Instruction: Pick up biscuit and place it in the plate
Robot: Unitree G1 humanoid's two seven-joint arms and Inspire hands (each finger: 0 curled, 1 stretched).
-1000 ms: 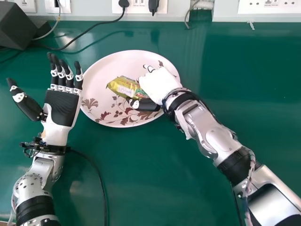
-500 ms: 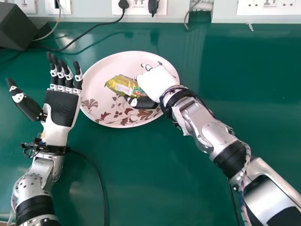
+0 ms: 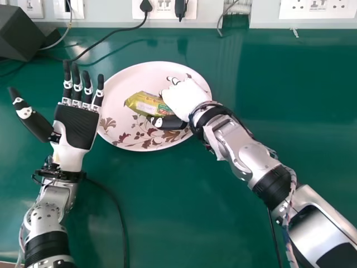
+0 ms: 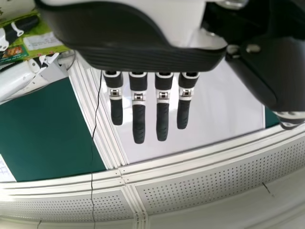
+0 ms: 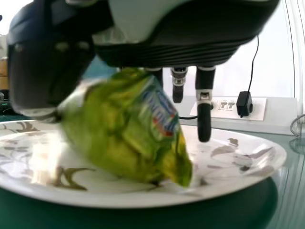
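A: Where to look for the biscuit?

B: In the head view, with twelve o'clock toward the wall: biscuit (image 3: 146,104) over the middle of the plate (image 3: 125,86), printed end toward three o'clock, free end toward nine. Over the plate for certain; resting on it or just above, cannot tell.

A: And the hands?

B: Right hand (image 3: 184,100) at three o'clock, thumb and fingers opening round the packet's near end, arm reaching in from four. Left hand (image 3: 77,128) just outside nine o'clock, palm up, fingers straight, holding nothing.

A: Placing almost done, then. Just finish letting go?

B: Lower a touch first, probably. Release too high, and expect a drop onto a slick, sloping dish, maybe a slide toward the rim.

A: Any trouble from the wrapper?

B: Likely the worst of it. Loose, crinkly film, easy to catch on the thumb. Pull back toward four o'clock with a snag, and risk dragging the biscuit over the rim onto the table (image 3: 167,212). Open wide, check for daylight, then lift straight up before backing away.

A: Too much push downward?

B: Possible tilt or skid of the plate, from thumb pressure on the five o'clock side. Also crumbs inside the packet, from squeezing harder.

A: Left hand harmless?

B: Only if kept quiet. Very near the rim at nine o'clock, so a small swing toward three might nudge everything off line.
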